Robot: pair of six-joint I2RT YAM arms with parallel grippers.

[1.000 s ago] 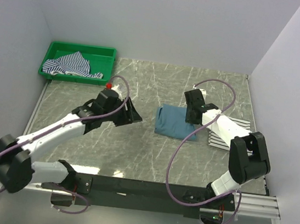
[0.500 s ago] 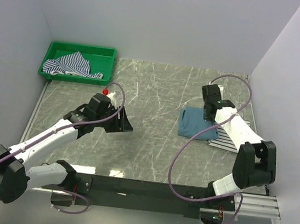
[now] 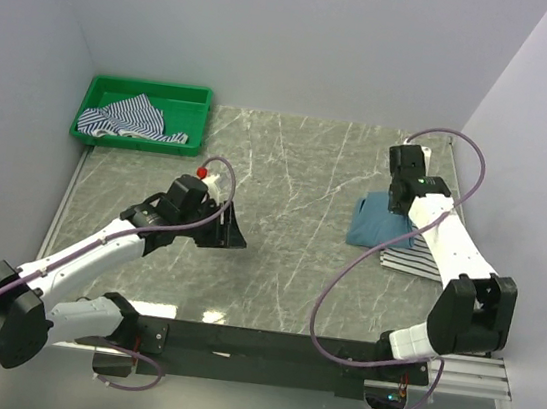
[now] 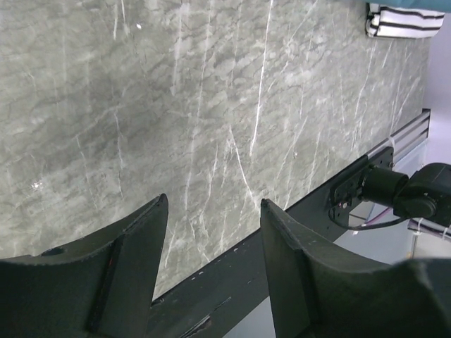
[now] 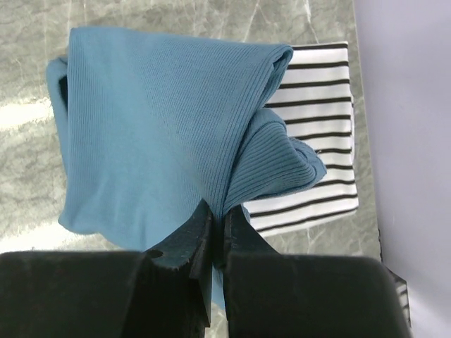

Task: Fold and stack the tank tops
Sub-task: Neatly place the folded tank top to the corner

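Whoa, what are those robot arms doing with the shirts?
They're folding and stacking tank tops. The right tool is pinched shut on the folded teal top, holding it partly over the folded white black-striped top at the right side of the table. The left tool is open and empty above the table. A blue-and-white striped top lies crumpled in the green tray.

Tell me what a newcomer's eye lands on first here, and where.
The teal tank top, pinched in the shut right gripper, lies bunched partly over the folded black-striped white top at the right of the table. The bright green tray in the far left corner holds a crumpled blue-and-white striped top. The left gripper hovers open over bare marble.
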